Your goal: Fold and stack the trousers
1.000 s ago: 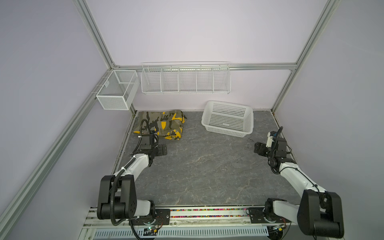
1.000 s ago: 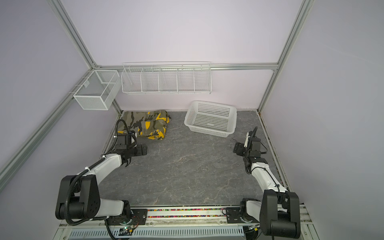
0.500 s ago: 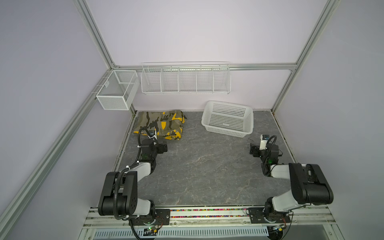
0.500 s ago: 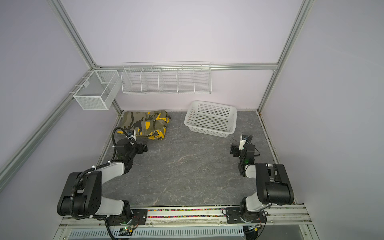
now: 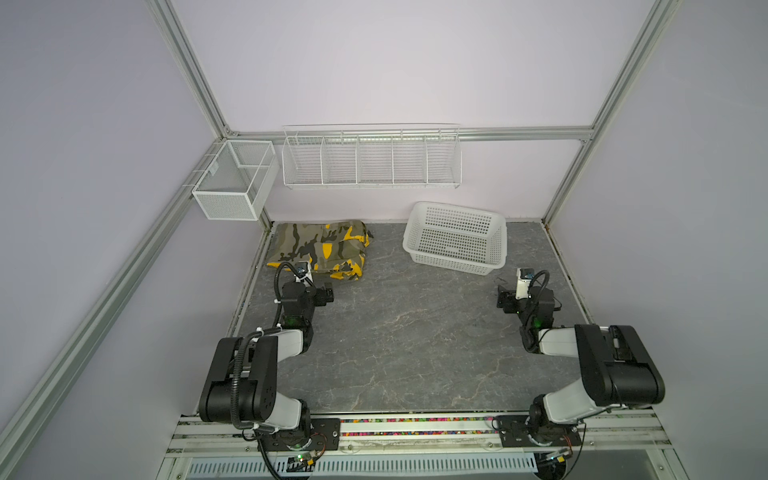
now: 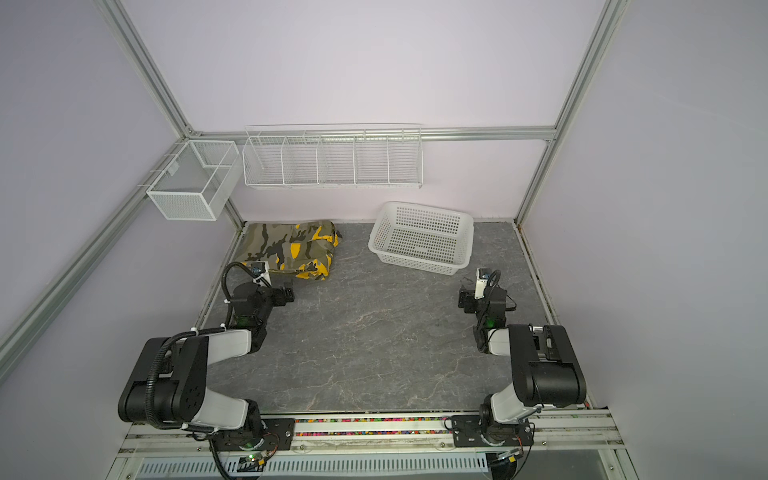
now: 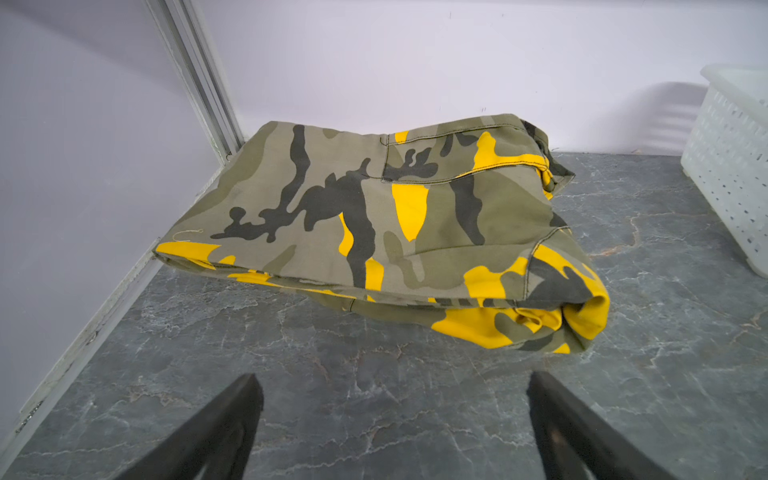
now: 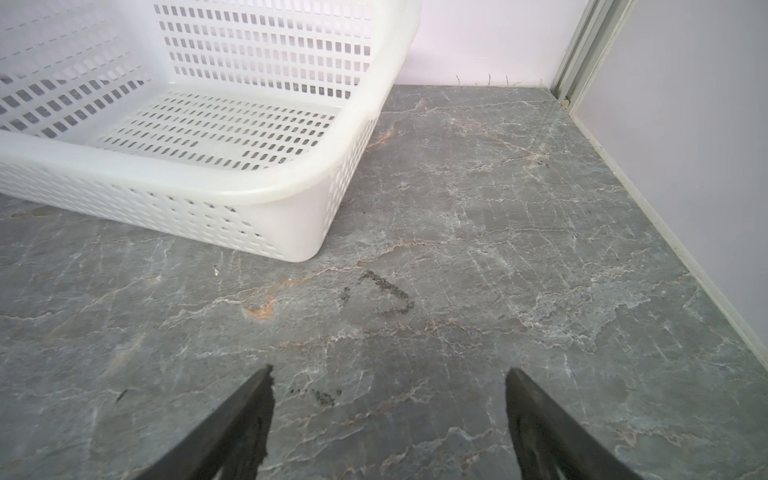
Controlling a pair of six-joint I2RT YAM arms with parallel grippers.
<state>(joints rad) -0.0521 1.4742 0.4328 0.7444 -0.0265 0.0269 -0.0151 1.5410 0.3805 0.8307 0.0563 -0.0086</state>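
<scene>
The trousers (image 5: pixel 322 251) lie folded in a thick camo bundle at about 11 o'clock on the grey marble-look tabletop (image 5: pixel 415 332). They are tucked into the far corner against the back wall and the frame post, and show olive, khaki, black and bright yellow patches. In the left wrist view the trousers (image 7: pixel 374 232) show stacked layers, a stitched pocket (image 7: pixel 457 158) on top and a rounded yellow fold at one end.

The left gripper (image 5: pixel 328 293) sits at roughly 10 o'clock, just beside the near edge of the bundle but apart from the cloth. Its jaws are spread wide and grip nothing; only tabletop shows between the two black fingers (image 7: pixel 224 424).

The right gripper (image 5: pixel 503 297) is at about 3 o'clock, near the right edge of the table. It is also spread wide and empty, with only marble and a few dark scuff marks (image 8: pixel 386 295) ahead of the tips.

A white perforated plastic basket (image 5: pixel 457 266) stands at 1 o'clock, skewed a little to the back wall. It is well apart from the trousers and near the right gripper.

On the back wall hangs a white wire rack (image 5: pixel 370 158) with dividers. A white mesh box (image 5: pixel 232 183) hangs on the frame at its left.
</scene>
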